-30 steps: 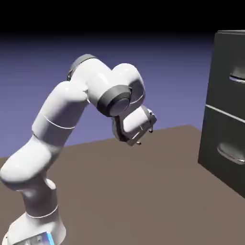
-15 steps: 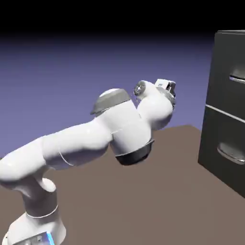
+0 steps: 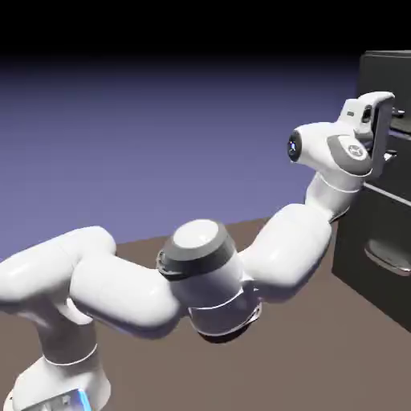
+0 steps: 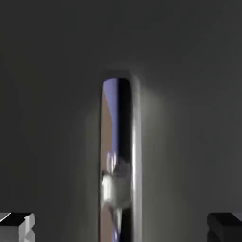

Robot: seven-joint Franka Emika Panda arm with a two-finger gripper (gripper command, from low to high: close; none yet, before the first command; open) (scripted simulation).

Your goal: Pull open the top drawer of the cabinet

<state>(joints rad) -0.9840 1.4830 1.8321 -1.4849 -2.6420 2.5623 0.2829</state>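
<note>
While the arm reached across the tabletop (image 3: 313,337), the gripper (image 3: 388,128) sat at the cabinet (image 3: 377,241), level with the top drawer (image 3: 371,76) at roughly 2 o'clock in the exterior view. That drawer front looked flush with the cabinet face, so I judged it not yet pulled. The lower drawer front (image 3: 377,257) lay beneath it, at about 4 o'clock.

Hand view: the drawer's silvery handle (image 4: 118,160) ran as a bar from centre toward 6 o'clock, filling the middle of the frame. Jaws spread, one tip at 7 o'clock and the other at 5 o'clock, with the handle between them and clear space on both sides. No contact seen yet.

Risks, as judged:
- Closing before the tips pass behind the bar could pinch only its front edge; the curved, polished metal would likely slip out on the pull.
- Handle sat about midway between the tips; uneven closing might nudge the hand sideways.
- A pull not square to the drawer front could bind it.
- Advancing too far could drive the fingertips into the drawer face.
</note>
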